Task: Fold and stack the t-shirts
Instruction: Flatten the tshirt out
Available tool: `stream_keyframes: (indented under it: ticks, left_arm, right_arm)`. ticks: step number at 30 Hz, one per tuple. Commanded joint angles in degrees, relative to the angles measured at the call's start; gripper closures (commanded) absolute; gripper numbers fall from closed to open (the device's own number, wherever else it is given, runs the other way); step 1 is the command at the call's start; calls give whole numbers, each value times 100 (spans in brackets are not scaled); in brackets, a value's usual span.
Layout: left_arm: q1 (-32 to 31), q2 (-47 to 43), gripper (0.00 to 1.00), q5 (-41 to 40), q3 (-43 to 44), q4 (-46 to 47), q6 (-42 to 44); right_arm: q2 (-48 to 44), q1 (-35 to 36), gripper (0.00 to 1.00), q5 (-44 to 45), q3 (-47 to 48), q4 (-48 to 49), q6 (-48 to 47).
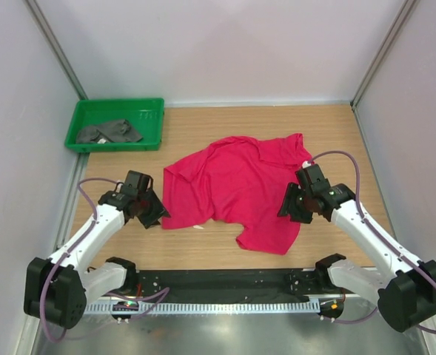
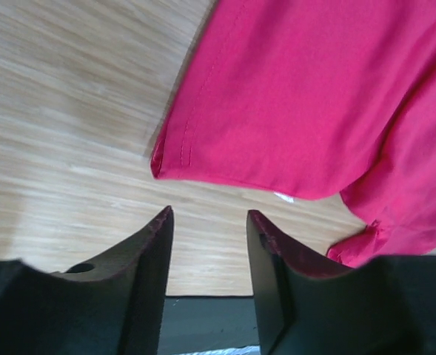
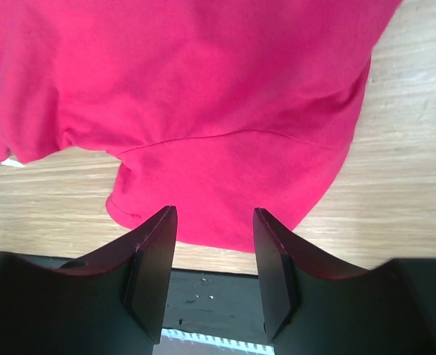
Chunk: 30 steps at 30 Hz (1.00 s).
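The crimson-red t-shirt (image 1: 241, 185) lies crumpled and spread on the wooden table; it also shows in the left wrist view (image 2: 306, 96) and the right wrist view (image 3: 195, 89). The dark grey t-shirt (image 1: 108, 132) lies bunched in the green tray (image 1: 152, 126) at the far left. My left gripper (image 1: 155, 214) is open and empty, just left of the red shirt's near-left corner (image 2: 158, 166). My right gripper (image 1: 290, 208) is open and empty, above the shirt's right part near its near hem (image 3: 218, 240).
White walls enclose the table on three sides. A black strip (image 1: 218, 279) runs along the near edge between the arm bases. Bare wood (image 1: 203, 251) lies in front of the red shirt.
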Motion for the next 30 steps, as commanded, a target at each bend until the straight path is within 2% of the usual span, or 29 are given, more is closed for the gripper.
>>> stream_keyframes:
  ticks: [1,5,7,13,19,23,24,26,29,30]
  left_arm:
    - [154,243,56,36,-121,569,-335]
    - [207,516,56,-139,-174,386,-528]
    - [216,578,52,-227,-183,297,-686]
    - [216,726,47,-298,-341,332,-1135]
    - [216,1262,51,-113,-482,666,-1398]
    - [225,1412,59,-306,-473,754,-1381]
    - [234,1439,64,-342,-464,780,-1364]
    - [242,1483,69,-342,-438,816,-1303]
    - [243,1492,84,-640,-333,807,-1153]
    - [260,1440,100,-684,-289,763,-1039]
  right_arm:
    - [-12,-7,48,85,-11,79,403]
    - [6,-7,48,103,68,44,412]
    - [-3,-7,48,155,86,44,429]
    - [181,-7,48,120,174,105,394]
    - [269,-7,48,190,271,79,271]
    - [270,-7,48,199,218,44,262]
    - [278,-7,48,217,174,18,306]
    - [313,-16,48,208,130,-18,280]
    - [348,-16,48,226,69,-61,288]
    - [383,-16,48,234,51,-96,297]
